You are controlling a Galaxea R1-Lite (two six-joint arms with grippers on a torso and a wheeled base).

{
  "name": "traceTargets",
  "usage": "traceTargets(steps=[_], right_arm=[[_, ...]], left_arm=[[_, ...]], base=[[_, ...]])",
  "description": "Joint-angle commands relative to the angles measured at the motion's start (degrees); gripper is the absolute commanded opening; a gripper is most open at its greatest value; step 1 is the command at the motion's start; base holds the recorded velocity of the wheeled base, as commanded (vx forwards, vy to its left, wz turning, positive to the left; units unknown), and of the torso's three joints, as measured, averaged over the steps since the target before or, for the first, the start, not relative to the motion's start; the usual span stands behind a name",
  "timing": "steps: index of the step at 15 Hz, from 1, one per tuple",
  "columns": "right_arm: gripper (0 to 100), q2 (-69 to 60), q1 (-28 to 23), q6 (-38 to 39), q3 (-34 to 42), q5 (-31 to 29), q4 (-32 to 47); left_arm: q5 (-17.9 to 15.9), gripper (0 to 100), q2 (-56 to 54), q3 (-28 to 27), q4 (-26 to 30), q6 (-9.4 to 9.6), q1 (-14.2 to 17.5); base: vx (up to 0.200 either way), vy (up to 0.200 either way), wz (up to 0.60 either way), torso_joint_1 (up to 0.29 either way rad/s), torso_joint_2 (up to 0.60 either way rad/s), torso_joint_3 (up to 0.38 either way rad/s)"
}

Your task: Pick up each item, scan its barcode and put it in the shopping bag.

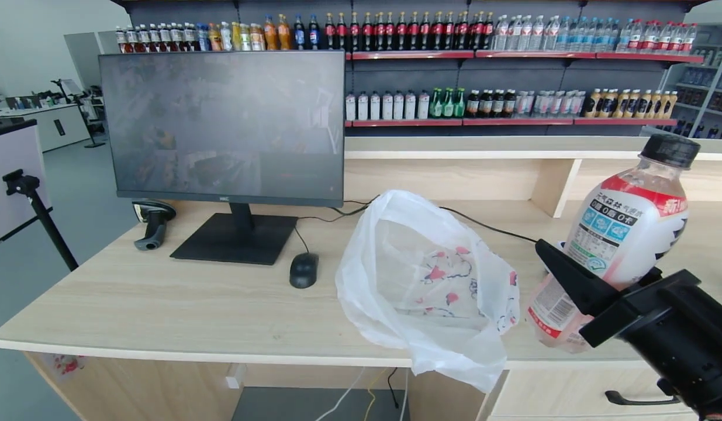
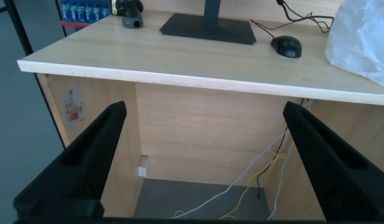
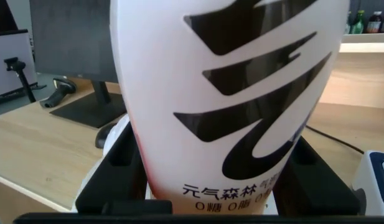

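head: high, overlooking counter [image 1: 162, 304]; left wrist: low, sharing counter; right wrist: against bottle [image 3: 229, 93]

Left pincer [image 2: 204, 109] gapes wide in front of the counter [image 2: 179, 78] edge — mouse [image 2: 286, 46] on top.

The bottle [image 1: 621, 234] hid the far finger of the right gripper [image 1: 597, 260]; the near one covered part of its label. The shopping bag [image 1: 425, 280] showed a printed pattern through the film. The shelf bottles [image 1: 513, 32] were small but could be told apart by colour.
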Motion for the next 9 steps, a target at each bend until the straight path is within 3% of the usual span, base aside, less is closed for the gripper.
traceTargets(steps=[1, 2, 6, 9], right_arm=[[0, 0.4, 0.0, 0.0, -0.1, 0.0, 0.0], [0, 0.6, 0.0, 0.0, 0.1, 0.0, 0.0], [0, 0.9, 0.0, 0.0, -0.8, 0.1, 0.0], [0, 5.4, -0.1, -0.4, -6.0, 0.1, 0.0]], left_arm=[[0.0, 100, 0.0, 0.0, 0.0, -0.08, 0.0], [0.0, 100, 0.0, 0.0, -0.1, 0.01, 0.0], [0.0, 100, 0.0, 0.0, -0.1, 0.01, 0.0], [0.0, 100, 0.0, 0.0, -0.1, 0.01, 0.0]], base=[[0.200, 0.000, 0.00, 0.017, 0.00, 0.002], [0.200, 0.000, 0.00, 0.007, 0.01, 0.002], [0.000, 0.000, 0.00, 0.000, 0.00, 0.000], [0.000, 0.000, 0.00, 0.000, 0.00, 0.000]])
